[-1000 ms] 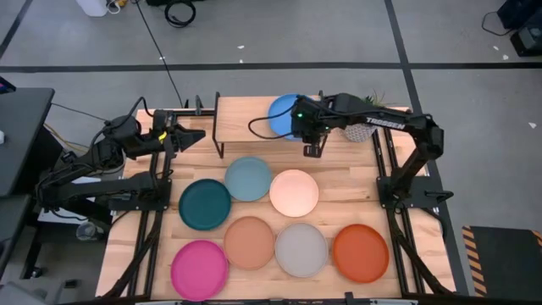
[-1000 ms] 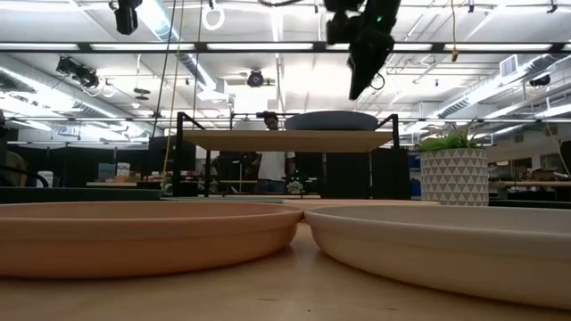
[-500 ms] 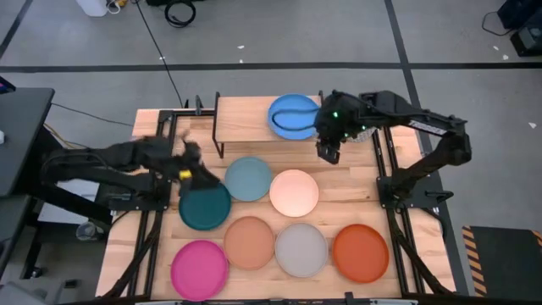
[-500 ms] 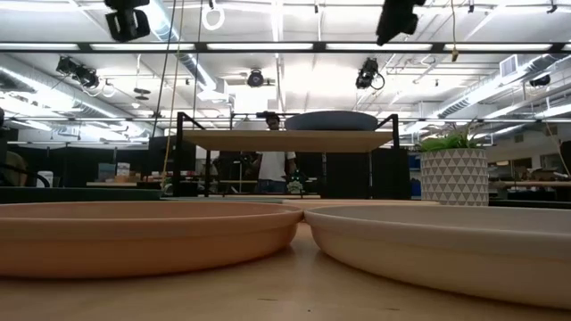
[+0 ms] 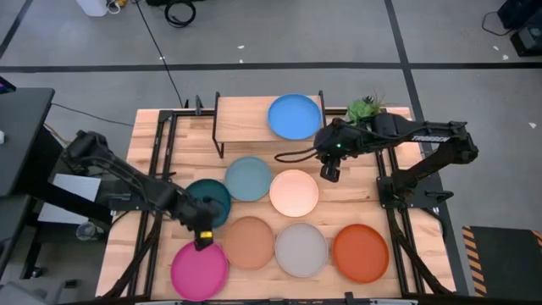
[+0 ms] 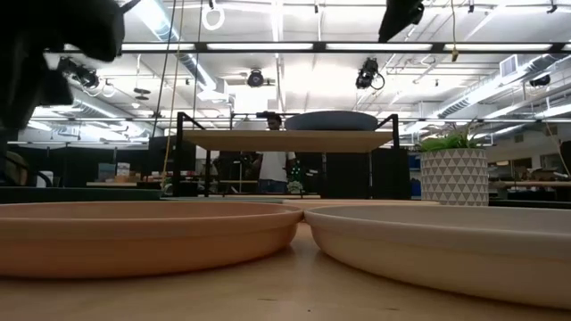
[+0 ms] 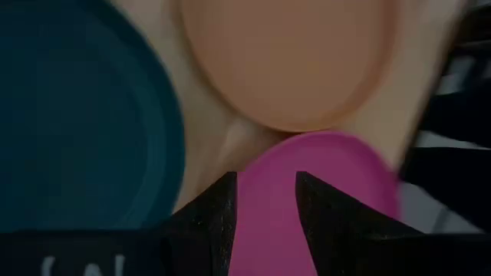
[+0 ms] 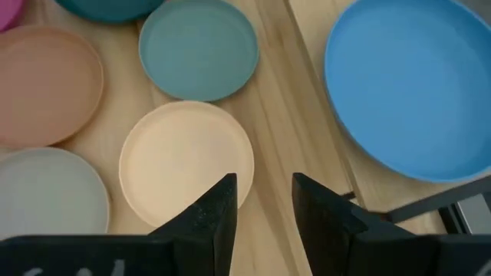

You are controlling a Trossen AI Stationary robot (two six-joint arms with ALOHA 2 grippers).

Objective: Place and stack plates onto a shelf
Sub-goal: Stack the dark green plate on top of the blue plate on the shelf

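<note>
Plates: one of eight is on the shelf [image 5: 254, 121], the bright blue plate [image 5: 295, 116], lying flat at the shelf's right end. Seven are left on the table [image 5: 161, 135] in front of the shelf, none stacked. Nearest the shelf are the light blue plate [image 5: 248, 178] and the cream plate [image 5: 294, 192], with the dark teal plate [image 5: 209, 201] to their left. Farther from the shelf, in a row, are the pink plate [image 5: 199, 269], the peach plate [image 5: 250, 241], the grey plate [image 5: 301, 249] and the orange plate [image 5: 360, 252]. The task is judged barely begun.

All plates are seen as round, matte, shallow-rimmed and alike in size.

The left end effector [image 5: 202, 238] is held low over the shelf-side rim of the pink plate, well apart from the shelf; its fingers [image 7: 217, 222] are slightly spread, with nothing pinched. The right end effector [image 5: 329, 172] is held just in front of the shelf's right end, beside the cream plate, fingers parted and empty.
</note>
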